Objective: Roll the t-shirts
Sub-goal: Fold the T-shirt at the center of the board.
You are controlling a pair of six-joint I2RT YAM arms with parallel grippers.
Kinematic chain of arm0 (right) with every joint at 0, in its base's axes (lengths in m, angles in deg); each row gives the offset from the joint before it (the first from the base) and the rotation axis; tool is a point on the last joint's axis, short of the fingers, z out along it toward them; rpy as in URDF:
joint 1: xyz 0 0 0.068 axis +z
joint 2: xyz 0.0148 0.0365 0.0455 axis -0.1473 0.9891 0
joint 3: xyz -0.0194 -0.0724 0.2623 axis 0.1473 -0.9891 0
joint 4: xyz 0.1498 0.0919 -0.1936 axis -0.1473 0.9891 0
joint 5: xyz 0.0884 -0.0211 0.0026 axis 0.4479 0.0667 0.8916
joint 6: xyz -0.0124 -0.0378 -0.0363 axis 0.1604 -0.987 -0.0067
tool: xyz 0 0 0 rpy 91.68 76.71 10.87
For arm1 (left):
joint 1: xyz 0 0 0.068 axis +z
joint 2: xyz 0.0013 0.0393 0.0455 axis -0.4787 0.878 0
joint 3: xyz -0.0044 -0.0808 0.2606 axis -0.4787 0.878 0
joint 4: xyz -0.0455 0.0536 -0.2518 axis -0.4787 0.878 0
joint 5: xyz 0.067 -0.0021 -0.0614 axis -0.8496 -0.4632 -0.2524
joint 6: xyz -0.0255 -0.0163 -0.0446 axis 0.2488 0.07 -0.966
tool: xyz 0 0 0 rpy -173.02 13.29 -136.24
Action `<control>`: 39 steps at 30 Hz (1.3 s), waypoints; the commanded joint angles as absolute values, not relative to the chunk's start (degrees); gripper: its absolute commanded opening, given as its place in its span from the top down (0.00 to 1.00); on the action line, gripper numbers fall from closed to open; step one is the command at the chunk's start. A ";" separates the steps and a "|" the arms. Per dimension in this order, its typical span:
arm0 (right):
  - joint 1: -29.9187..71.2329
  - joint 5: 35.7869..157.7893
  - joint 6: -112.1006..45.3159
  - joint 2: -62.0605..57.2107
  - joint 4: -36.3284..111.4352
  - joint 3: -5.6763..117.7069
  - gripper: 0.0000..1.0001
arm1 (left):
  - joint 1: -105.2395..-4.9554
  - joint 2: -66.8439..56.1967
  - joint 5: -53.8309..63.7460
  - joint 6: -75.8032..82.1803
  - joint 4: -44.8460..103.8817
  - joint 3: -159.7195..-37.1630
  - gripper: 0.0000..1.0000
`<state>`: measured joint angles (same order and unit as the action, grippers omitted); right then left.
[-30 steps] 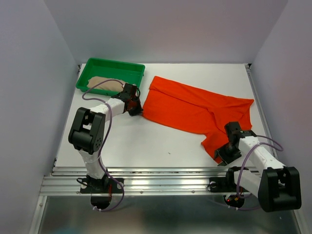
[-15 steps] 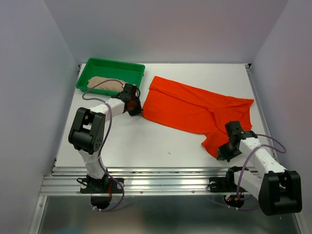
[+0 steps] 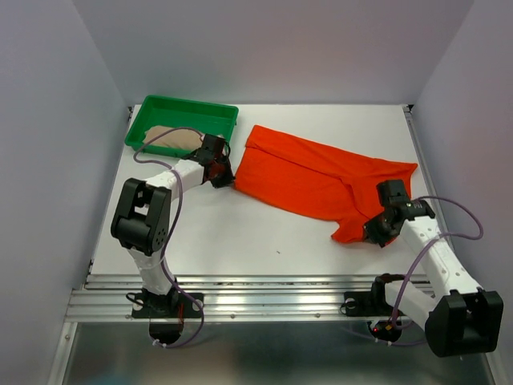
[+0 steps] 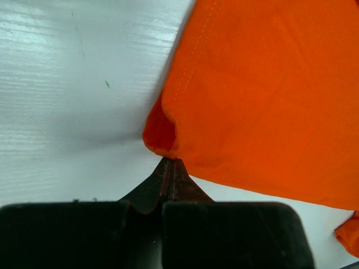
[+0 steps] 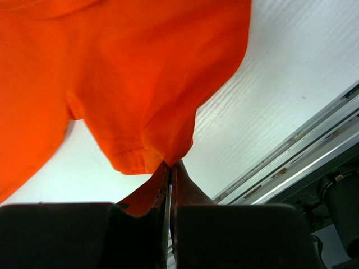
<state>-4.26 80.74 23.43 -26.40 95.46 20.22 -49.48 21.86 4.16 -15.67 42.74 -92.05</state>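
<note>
Lying on white table (image 3: 240,233), grey walls (image 3: 272,48), orange t-shirt (image 3: 313,180), beige t-shirt (image 3: 168,138) in green tray (image 3: 189,107), L gripper (image 3: 230,182) + R gripper (image 3: 370,233) pinching orange edges.

Both arms (image 3: 433,257) are white-wrapped with bulky black joints (image 3: 143,215) and looping purple cables (image 3: 164,133).

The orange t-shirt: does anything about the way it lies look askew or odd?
The orange t-shirt lies slanted across the table, and its near corner is bunched up where the right fingers pinch it. No damage shows.
</note>
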 commanded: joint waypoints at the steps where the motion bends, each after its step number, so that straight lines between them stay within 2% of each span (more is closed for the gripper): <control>1: -3.81 76.85 20.97 -25.76 97.07 26.86 0.99 | -49.60 17.10 3.03 -14.32 44.19 -95.62 1.00; 11: -3.81 71.22 16.57 -21.46 96.56 38.03 0.99 | -49.60 18.58 3.99 -14.50 45.33 -100.53 1.00; 28: -3.81 61.90 9.10 -6.08 91.36 53.32 0.99 | -49.08 30.27 1.26 -13.45 50.34 -120.05 1.00; 35: -3.81 59.88 6.81 -5.89 93.72 56.58 0.99 | -49.08 28.62 3.55 -12.57 50.78 -117.07 1.00; 39: -3.81 59.79 7.52 -9.93 96.54 53.96 0.99 | -49.17 25.11 4.17 -12.04 49.99 -109.71 1.00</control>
